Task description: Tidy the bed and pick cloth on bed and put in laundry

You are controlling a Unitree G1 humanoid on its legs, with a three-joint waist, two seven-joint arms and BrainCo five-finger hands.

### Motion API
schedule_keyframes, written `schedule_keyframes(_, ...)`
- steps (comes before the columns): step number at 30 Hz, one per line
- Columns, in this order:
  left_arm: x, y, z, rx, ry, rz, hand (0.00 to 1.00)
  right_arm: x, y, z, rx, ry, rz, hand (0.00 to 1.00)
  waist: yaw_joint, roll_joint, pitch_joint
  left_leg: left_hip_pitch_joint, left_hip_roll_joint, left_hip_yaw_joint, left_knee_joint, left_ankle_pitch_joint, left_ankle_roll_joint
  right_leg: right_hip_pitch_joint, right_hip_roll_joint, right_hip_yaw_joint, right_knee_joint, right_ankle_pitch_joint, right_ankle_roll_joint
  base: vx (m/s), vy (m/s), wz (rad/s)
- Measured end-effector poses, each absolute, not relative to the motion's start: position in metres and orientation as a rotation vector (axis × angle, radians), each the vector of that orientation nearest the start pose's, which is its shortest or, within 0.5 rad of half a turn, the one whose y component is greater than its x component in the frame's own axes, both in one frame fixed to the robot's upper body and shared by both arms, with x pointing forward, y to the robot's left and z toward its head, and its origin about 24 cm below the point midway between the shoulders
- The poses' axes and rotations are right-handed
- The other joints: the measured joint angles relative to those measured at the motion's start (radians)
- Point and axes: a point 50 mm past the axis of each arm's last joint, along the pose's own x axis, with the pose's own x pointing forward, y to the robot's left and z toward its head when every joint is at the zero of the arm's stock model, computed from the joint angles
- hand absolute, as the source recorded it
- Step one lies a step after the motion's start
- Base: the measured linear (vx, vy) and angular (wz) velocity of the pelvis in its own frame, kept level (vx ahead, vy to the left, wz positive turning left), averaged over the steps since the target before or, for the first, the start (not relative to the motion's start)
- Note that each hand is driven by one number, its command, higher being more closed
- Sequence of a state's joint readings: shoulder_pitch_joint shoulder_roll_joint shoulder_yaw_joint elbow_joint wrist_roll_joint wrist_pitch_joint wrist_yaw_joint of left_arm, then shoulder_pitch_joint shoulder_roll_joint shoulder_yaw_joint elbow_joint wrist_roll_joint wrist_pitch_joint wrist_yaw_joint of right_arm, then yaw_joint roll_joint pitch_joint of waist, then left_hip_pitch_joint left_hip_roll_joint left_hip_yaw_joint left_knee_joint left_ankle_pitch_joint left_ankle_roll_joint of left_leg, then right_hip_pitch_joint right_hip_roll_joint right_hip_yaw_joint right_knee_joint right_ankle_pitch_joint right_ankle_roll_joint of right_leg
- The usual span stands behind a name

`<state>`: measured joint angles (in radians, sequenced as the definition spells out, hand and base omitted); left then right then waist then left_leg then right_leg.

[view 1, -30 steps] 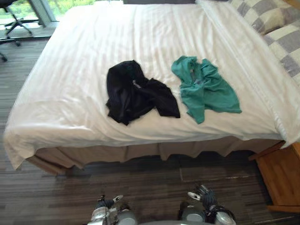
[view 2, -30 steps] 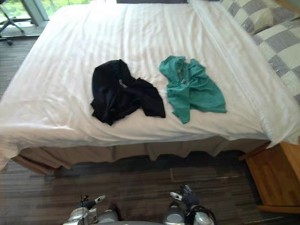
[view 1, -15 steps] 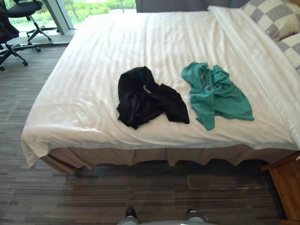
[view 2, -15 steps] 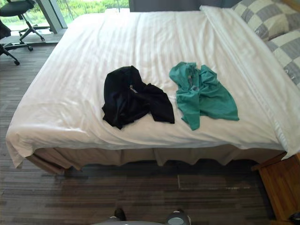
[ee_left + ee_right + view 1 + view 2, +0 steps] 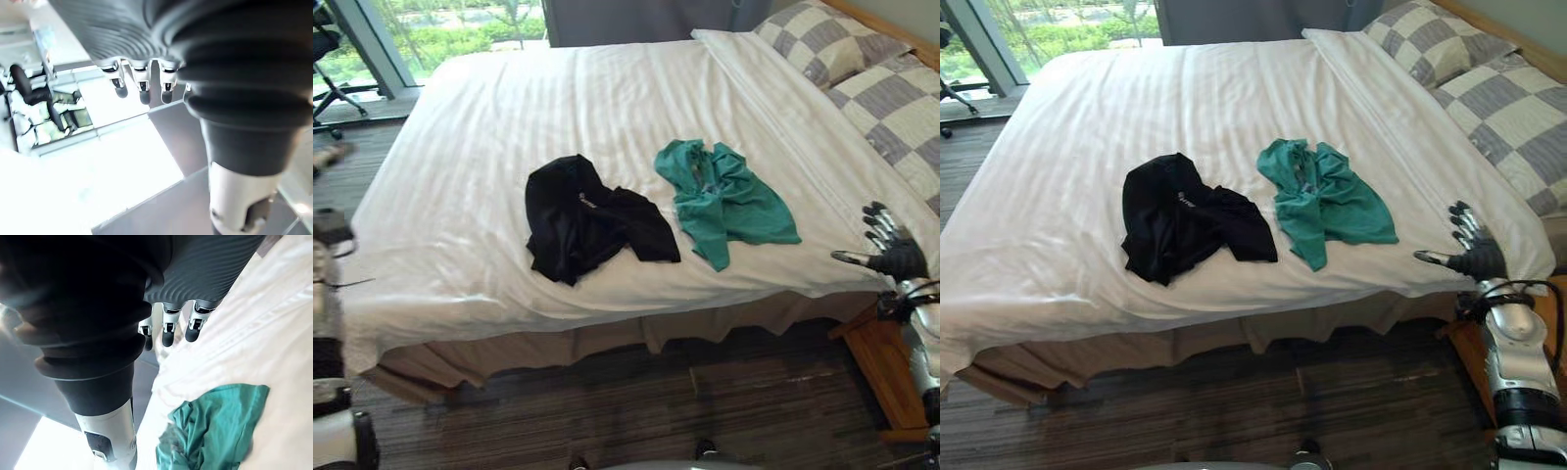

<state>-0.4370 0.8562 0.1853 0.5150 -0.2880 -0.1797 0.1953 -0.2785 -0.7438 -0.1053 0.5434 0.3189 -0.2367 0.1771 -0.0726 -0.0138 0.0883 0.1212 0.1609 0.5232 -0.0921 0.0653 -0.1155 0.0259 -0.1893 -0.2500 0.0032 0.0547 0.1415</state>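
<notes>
The bed (image 5: 1087, 127) is covered by a white sheet (image 5: 480, 147), with two garments lying toward its near edge. The black cloth (image 5: 1185, 217) lies crumpled left of centre. The green cloth (image 5: 1324, 201) lies just beside it on the right, and a narrow strip of sheet separates them. Checked pillows (image 5: 1435, 44) occupy the far right end of the bed. The right hand (image 5: 1477, 257) is raised at the near right corner of the bed, well apart from the green cloth. Its fingers are straight and spread, its thumb is out to the side, and it holds nothing. It appears clear of the sheet, but contact cannot be confirmed. The left hand (image 5: 143, 90) has its fingers extended and relaxed and is empty, with an office chair (image 5: 29, 93) visible past them. Neither hand touches either cloth.
</notes>
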Motion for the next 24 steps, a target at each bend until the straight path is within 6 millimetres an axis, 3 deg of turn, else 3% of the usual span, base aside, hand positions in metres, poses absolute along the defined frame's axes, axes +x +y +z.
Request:
schedule_keyframes(2, 0.309, 0.354, 0.186, 0.423, -0.285, 0.511, 0.0, 0.297, -0.332, 0.112, -0.4, -0.059, -0.087, 0.0, 0.001, 0.001, 0.014, -0.001, -0.001, 0.007, 0.0, 0.0, 0.0, -0.01, 0.0, 0.017, -0.002, 0.006, -0.007, -0.06, 0.018, -0.19)
schedule_keyframes(5, 0.336, 0.329, 0.188, 0.552, -0.247, 0.459, 0.0, 0.319, -0.314, 0.136, -0.401, -0.14, -0.039, 0.0, -0.003, -0.001, 0.089, -0.017, -0.001, 0.021, 0.0, 0.009, 0.009, -0.039, 0.002, 0.044, 0.0, 0.021, -0.016, -0.11, 0.025, -0.17)
schedule_keyframes(7, 0.35, 0.314, 0.194, 0.568, -0.244, 0.437, 0.0, 0.329, -0.304, 0.149, -0.386, -0.192, -0.023, 0.0, -0.005, -0.001, 0.132, -0.05, 0.0, 0.033, 0.0, 0.023, 0.014, -0.083, 0.006, 0.063, 0.001, 0.036, -0.017, -0.13, 0.005, -0.17)
schedule_keyframes(10, 0.361, 0.298, 0.208, 0.547, -0.275, 0.411, 0.0, 0.334, -0.298, 0.154, -0.356, -0.216, -0.009, 0.0, -0.013, -0.006, 0.186, -0.074, 0.011, 0.042, 0.0, 0.035, 0.013, -0.116, 0.017, 0.074, 0.009, 0.044, -0.026, -0.08, -0.017, -0.1)
schedule_keyframes(17, 0.38, 0.272, 0.227, 0.62, -0.251, 0.388, 0.0, 0.34, -0.272, 0.175, -0.315, -0.337, 0.036, 0.0, -0.025, -0.019, 0.274, -0.129, 0.037, 0.086, 0.006, 0.05, 0.001, -0.21, 0.043, 0.126, 0.04, 0.05, -0.034, -0.04, -0.032, -0.18)
schedule_keyframes(19, 0.387, 0.266, 0.231, 0.673, -0.201, 0.397, 0.0, 0.337, -0.261, 0.191, -0.319, -0.416, 0.063, 0.0, -0.027, -0.027, 0.305, -0.165, 0.048, 0.109, 0.018, 0.051, -0.001, -0.258, 0.051, 0.147, 0.052, 0.053, -0.037, -0.02, -0.029, -0.19)
schedule_keyframes(22, 0.393, 0.264, 0.226, 0.716, -0.118, 0.418, 0.0, 0.335, -0.254, 0.201, -0.321, -0.467, 0.076, 0.0, -0.032, -0.03, 0.315, -0.198, 0.054, 0.12, 0.024, 0.051, -0.001, -0.301, 0.051, 0.157, 0.065, 0.053, -0.037, 0.01, -0.024, -0.14)
schedule_keyframes(24, 0.396, 0.267, 0.212, 0.791, -0.007, 0.41, 0.0, 0.33, -0.243, 0.215, -0.328, -0.537, 0.111, 0.0, -0.048, -0.031, 0.319, -0.225, 0.061, 0.137, 0.025, 0.052, -0.001, -0.339, 0.052, 0.172, 0.07, 0.053, -0.037, 0.03, -0.024, -0.15)
